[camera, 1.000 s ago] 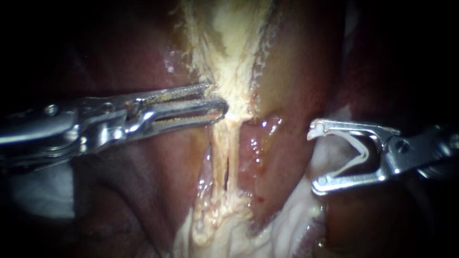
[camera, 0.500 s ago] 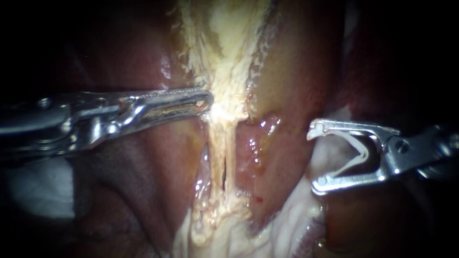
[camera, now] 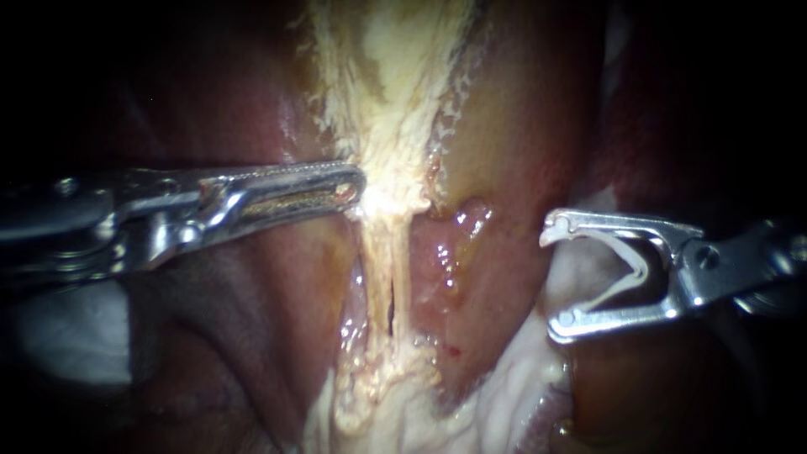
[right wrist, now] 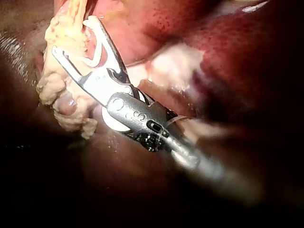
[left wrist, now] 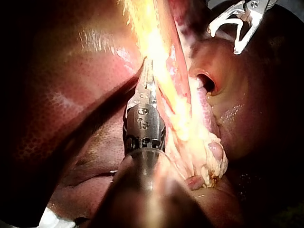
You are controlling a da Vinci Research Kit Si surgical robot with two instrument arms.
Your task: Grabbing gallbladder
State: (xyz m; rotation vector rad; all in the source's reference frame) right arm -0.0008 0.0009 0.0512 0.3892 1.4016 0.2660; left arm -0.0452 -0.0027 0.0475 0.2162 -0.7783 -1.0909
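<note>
- Left instrument [camera: 357,187]: bright steel, enters from 9 o'clock. Its long, fine-toothed, slotted jaws are pinched narrow, with the tips clamped on the edge of the gallbladder [camera: 395,76].
- Left wrist view: the left instrument [left wrist: 148,71] has its jaw tips buried in glaring yellow tissue just ahead of the shaft. The wrist joint is ribbed metal.
- Gallbladder: a pale yellow, ragged, fibrous band. It is broad at 12 o'clock and narrows to the centre, where the jaws grip it.
- Below the grip, two thin pale strands [camera: 382,269] run towards 6 o'clock, taut, with a dark slit between them.
- Right instrument [camera: 551,277]: comes in from 3 o'clock, well apart from the band. Its angular steel jaws stand wide, carrying a white V-shaped clip [camera: 635,269] with one leg seated against each jaw.
- Right wrist view: the right instrument [right wrist: 72,35] has its jaw tips near a lumpy cream clump of tissue. I cannot tell if they touch.
- Liver [camera: 227,319]: smooth, wet, dark red-brown, on both sides of the band, with glossy highlights.
- White fatty tissue [camera: 471,412]: soft and lumpy, from 6 to 5 o'clock.
</note>
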